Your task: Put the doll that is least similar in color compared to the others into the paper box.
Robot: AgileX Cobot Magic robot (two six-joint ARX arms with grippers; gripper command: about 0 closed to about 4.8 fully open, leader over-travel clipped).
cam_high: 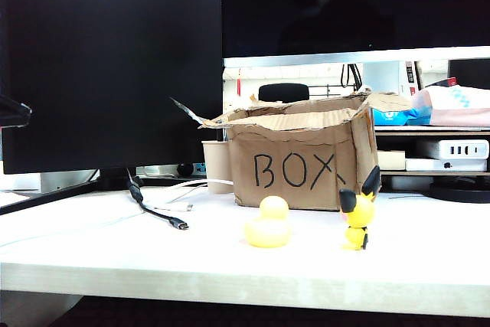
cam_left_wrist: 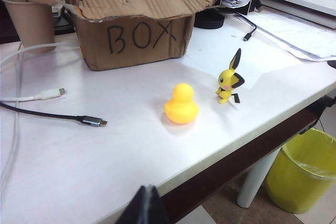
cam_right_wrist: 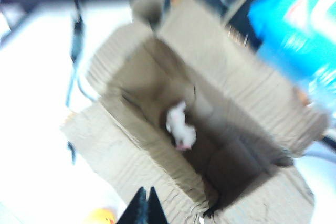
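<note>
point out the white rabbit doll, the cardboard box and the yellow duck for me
white rabbit doll (cam_right_wrist: pixel 181 128): right wrist view, on its pale body, lying inside the box.
cardboard box (cam_high: pixel 295 171): exterior view, on the front wall, at the handwritten "BOX".
yellow duck (cam_left_wrist: pixel 181 107): left wrist view, on its rounded body.

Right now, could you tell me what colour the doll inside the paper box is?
White, faintly pink doll; right wrist view shows it best.

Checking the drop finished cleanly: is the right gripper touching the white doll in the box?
Apart. In the right wrist view the shut right gripper sits above the paper box, and the doll lies on the box floor with bare cardboard between them.
</note>
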